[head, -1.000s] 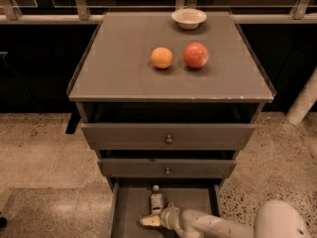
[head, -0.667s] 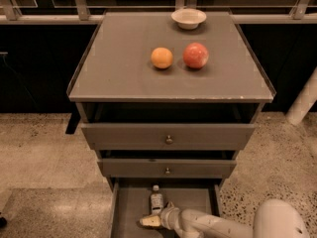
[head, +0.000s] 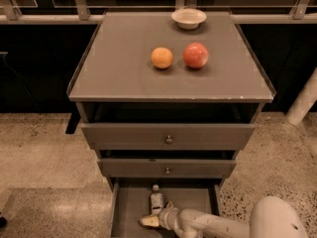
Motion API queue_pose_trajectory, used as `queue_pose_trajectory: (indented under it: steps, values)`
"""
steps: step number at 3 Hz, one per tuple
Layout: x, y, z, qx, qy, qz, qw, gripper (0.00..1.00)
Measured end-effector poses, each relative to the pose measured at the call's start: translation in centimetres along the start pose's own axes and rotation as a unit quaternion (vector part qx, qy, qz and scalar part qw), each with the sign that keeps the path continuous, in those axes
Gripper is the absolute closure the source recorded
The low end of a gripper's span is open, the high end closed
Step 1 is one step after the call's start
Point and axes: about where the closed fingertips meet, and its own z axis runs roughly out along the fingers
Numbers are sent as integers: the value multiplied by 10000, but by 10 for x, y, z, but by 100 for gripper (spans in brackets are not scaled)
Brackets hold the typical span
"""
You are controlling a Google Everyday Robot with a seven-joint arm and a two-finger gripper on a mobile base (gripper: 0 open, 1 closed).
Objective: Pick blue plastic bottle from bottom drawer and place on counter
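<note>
The blue plastic bottle (head: 156, 199) lies in the open bottom drawer (head: 129, 217), white cap toward the back, just under the middle drawer's front. My gripper (head: 150, 221) is low in the drawer, just in front of and slightly left of the bottle, at the end of my white arm (head: 213, 226) reaching in from the lower right. It holds nothing that I can see. The counter (head: 119, 68) is the grey top of the cabinet, above.
On the counter sit an orange (head: 162, 57), a red apple (head: 196, 55) and a white bowl (head: 188, 18) at the back edge. Two upper drawers with round knobs (head: 169, 139) are partly pulled out above the bottom drawer. Speckled floor surrounds the cabinet.
</note>
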Motion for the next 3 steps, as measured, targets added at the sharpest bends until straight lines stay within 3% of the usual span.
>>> queue_pose_trajectory:
  steps: [3]
  values:
    - [0, 0, 0, 0, 0, 0, 10000, 84]
